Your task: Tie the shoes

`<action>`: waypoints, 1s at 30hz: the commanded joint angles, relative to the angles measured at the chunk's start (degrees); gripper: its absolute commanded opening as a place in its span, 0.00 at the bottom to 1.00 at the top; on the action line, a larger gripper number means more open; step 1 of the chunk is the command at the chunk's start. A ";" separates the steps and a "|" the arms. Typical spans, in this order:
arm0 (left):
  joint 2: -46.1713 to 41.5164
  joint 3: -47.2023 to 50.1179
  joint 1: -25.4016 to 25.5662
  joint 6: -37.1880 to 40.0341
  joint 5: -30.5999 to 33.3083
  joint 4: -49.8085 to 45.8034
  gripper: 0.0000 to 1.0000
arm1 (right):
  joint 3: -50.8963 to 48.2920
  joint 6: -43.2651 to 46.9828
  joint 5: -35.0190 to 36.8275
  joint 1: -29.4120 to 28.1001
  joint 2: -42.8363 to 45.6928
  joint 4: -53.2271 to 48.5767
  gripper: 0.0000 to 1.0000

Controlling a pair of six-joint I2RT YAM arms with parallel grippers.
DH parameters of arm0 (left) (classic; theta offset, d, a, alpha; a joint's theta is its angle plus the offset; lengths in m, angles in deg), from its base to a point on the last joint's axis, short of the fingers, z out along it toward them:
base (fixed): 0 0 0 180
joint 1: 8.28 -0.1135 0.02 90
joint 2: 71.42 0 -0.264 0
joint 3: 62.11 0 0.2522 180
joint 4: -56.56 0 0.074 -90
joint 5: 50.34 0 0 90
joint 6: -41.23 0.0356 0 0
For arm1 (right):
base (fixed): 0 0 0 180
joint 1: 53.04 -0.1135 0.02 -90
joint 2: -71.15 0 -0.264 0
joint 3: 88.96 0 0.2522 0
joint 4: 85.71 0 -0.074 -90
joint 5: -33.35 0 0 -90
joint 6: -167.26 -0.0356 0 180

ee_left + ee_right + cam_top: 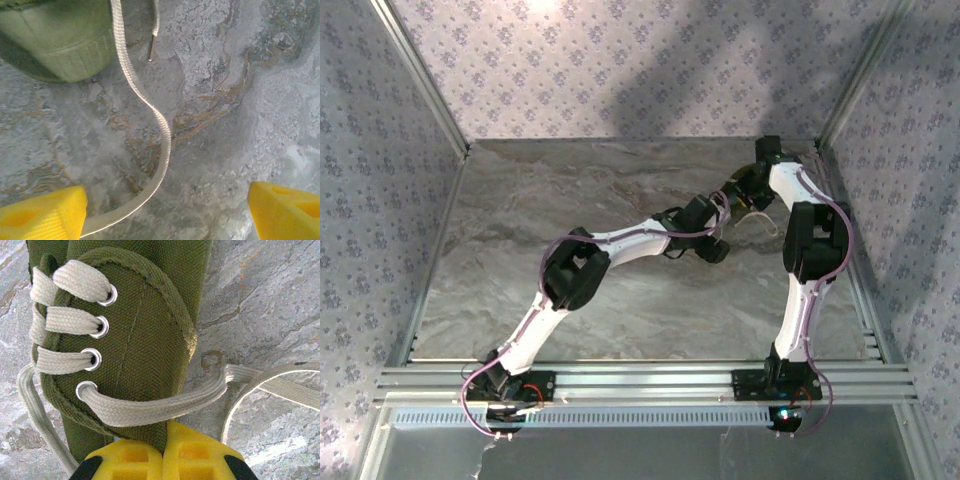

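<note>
We press our clenched right pincer [162, 456] against the shoe [145, 340], seemingly to steady it. Our left pincer [167, 212] hangs released over the lace [162, 145], apparently to seize it.

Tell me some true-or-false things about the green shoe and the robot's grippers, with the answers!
1. The shoe is green. True.
2. The laces are tied in a bow. False: they lie loose on the table.
3. The left gripper is open, with a lace below it. True.
4. The right gripper is wide open. False: it is shut, right by the shoe.
</note>
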 commanded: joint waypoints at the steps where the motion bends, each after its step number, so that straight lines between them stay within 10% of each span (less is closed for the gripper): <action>1: 2.02 -3.13 0.19 -0.13 2.90 -1.93 0.78 | -0.16 0.84 -1.39 0.23 1.86 -0.52 0.00; 10: 4.73 -5.57 0.20 -2.02 3.31 -1.48 0.47 | -0.14 0.64 -1.58 0.14 1.77 -0.65 0.00; 16: 2.74 -5.30 0.15 -3.03 2.47 -2.65 0.02 | 0.45 1.05 -1.51 0.14 2.27 -1.05 0.00; 30: -34.06 26.44 -8.11 -9.58 5.83 5.21 0.00 | -5.69 13.09 -1.93 -5.90 12.37 3.71 0.00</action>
